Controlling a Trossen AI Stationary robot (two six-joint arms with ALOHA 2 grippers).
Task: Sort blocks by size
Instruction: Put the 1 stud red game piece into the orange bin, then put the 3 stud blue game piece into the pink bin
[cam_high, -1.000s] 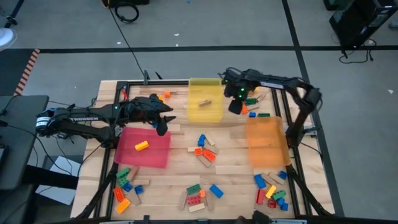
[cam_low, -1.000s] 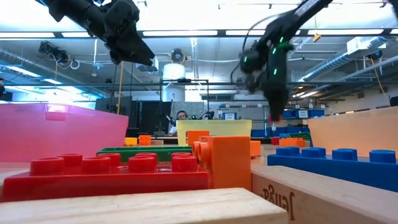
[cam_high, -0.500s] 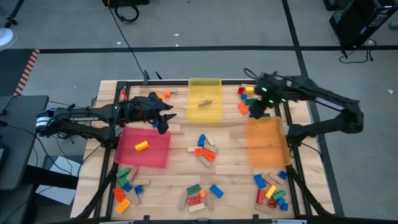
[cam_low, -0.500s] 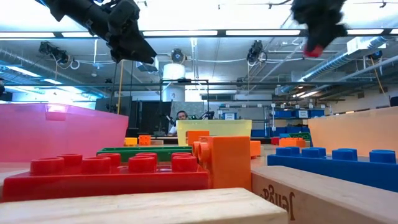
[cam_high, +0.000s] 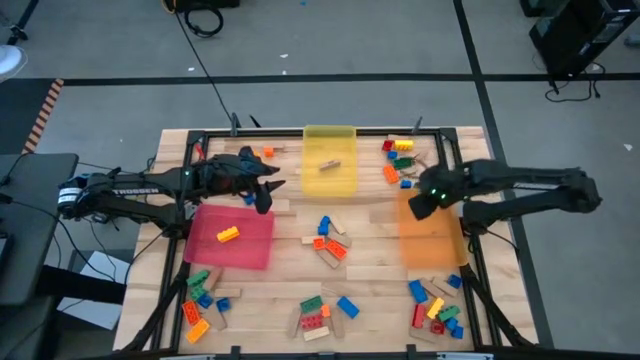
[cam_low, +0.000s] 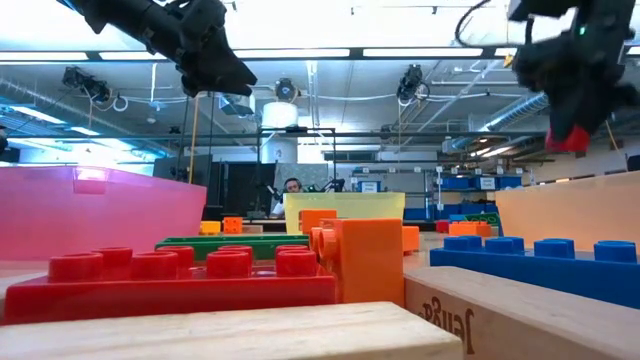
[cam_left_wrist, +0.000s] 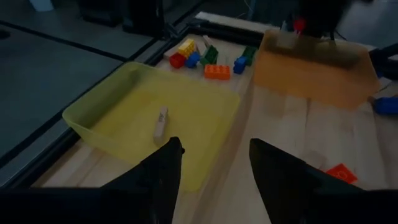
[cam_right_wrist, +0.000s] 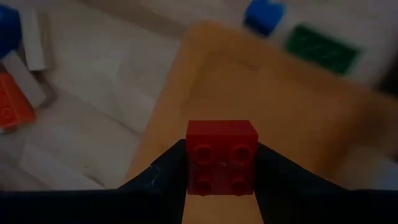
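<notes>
1. The right gripper (cam_right_wrist: 222, 171) is clamped on a small red brick (cam_right_wrist: 222, 157) and hangs over the far end of the orange tray (cam_high: 432, 232) — released here, the brick could clip the rim and bounce out onto the table (cam_high: 290, 238).
2. The grip covers only the brick's sides, so it might twist as the fingers part.
3. The left gripper (cam_left_wrist: 211, 163) — fingers apart, nothing between them — waits by the yellow tray (cam_high: 329, 162), well apart from the right arm, so a clash looks unlikely.

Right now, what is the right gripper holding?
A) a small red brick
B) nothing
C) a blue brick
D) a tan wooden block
A: the right gripper is shut on a small red brick, held between its fingers above the orange tray.
</notes>
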